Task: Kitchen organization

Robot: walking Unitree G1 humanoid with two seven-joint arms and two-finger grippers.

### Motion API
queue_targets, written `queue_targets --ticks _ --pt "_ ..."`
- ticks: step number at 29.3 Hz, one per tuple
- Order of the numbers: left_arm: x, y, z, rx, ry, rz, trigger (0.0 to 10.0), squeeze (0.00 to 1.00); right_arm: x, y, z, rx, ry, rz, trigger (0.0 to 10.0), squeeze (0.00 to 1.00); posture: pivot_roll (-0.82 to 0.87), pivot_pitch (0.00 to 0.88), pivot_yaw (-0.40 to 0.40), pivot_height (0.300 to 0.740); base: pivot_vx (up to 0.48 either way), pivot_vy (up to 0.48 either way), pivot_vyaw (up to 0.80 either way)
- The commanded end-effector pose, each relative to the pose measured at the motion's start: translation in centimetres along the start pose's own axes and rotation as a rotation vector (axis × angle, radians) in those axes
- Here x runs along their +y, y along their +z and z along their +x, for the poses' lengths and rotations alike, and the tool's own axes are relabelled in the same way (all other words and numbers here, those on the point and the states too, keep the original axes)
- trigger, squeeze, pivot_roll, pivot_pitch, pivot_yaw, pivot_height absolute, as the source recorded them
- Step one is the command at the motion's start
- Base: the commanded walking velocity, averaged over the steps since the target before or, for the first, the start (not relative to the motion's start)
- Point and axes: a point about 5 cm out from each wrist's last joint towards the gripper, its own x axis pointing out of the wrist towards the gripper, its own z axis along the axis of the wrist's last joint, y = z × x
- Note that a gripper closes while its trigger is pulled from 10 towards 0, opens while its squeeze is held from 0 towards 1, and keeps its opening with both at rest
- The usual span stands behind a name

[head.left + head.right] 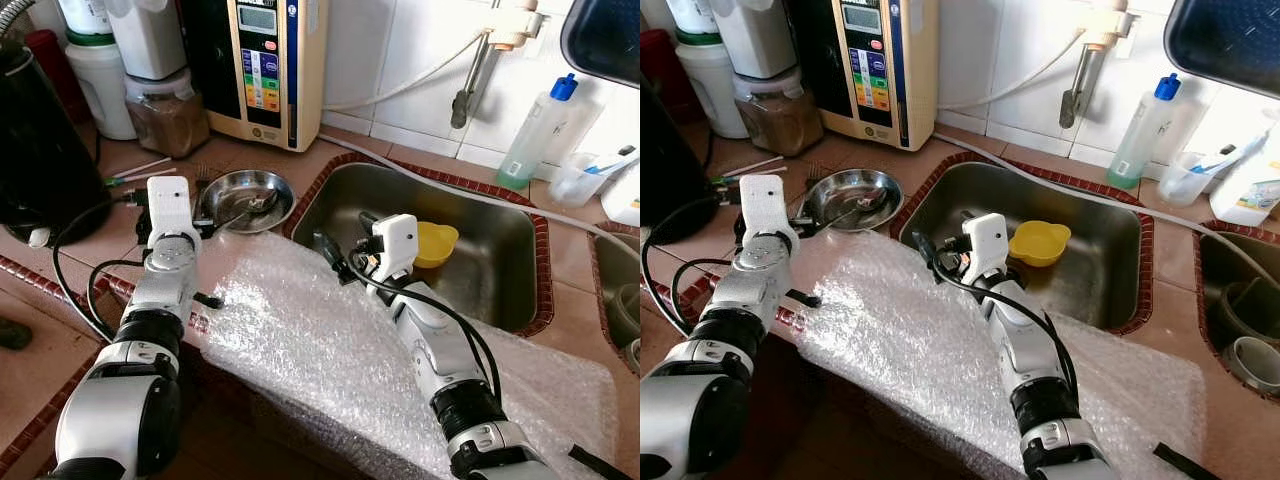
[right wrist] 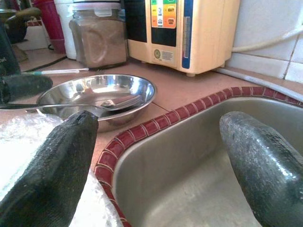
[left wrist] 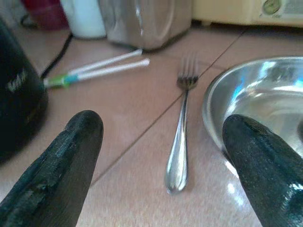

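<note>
We judged the nearest risk to lie with the fork (image 3: 180, 142), which lay flat on the tiled surface (image 1: 330, 160) just beside the rim of the steel bowl (image 1: 245, 200). Our left gripper (image 3: 161, 156) was lined up on it with the fingers (image 3: 61, 165) spread wide, one on the open tile side and the other up against the bowl's wall. If we lowered from there, that inner finger could have caught the rim and tipped or shoved the bowl, and the spoon (image 2: 85, 107) resting in it could have slid out. A thin, polished fork flat on tile also seemed likely to skate away from the fingers instead of lifting.

A second worry was the bubble wrap (image 1: 330, 340) draped over the front edge of the surface under both of our arms. We thought either forearm could drag it, and whatever it touched, toward the sink (image 1: 500, 290) or the floor.

Our right gripper (image 2: 156, 161) hovered over the near corner of the sink, its fingers likewise wide apart and holding nothing, touching nothing that we could see. The yellow cup (image 1: 437, 243) sat in the basin just beyond it. The left fingers held nothing either; we could not tell whether the inner one actually touched the bowl.
</note>
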Motion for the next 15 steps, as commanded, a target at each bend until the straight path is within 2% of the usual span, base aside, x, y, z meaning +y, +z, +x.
queue_targets --ticks 1,2,5,12,15 --pt "-0.5 3.8 0.4 -0.143 -0.024 0.034 10.0 0.00 -0.1 0.5 0.0 -0.011 -0.002 -0.013 10.0 0.00 0.06 0.000 0.005 0.740 0.000 0.000 0.00" --pt "-0.8 4.5 0.4 -0.168 -0.033 0.032 10.0 0.00 0.0 0.5 0.0 -0.011 -0.001 -0.014 10.0 0.00 0.06 0.000 0.006 0.740 0.000 0.000 0.00" --pt "-0.9 4.9 0.3 -0.178 -0.036 0.018 10.0 0.00 0.1 0.6 0.1 -0.014 0.001 -0.014 10.0 0.00 0.06 0.000 0.009 0.740 0.000 0.000 0.00" --pt "-0.8 4.5 -0.4 -0.198 -0.007 0.005 10.0 0.00 0.0 0.6 -0.1 -0.015 0.000 -0.018 10.0 0.00 0.06 0.000 0.011 0.740 0.000 0.000 0.00" --pt "-0.3 3.7 -2.0 -0.219 0.027 -0.015 10.0 0.00 -0.5 0.4 -0.4 -0.006 -0.008 -0.023 10.0 0.00 0.09 0.000 0.000 0.740 0.000 0.000 0.00"
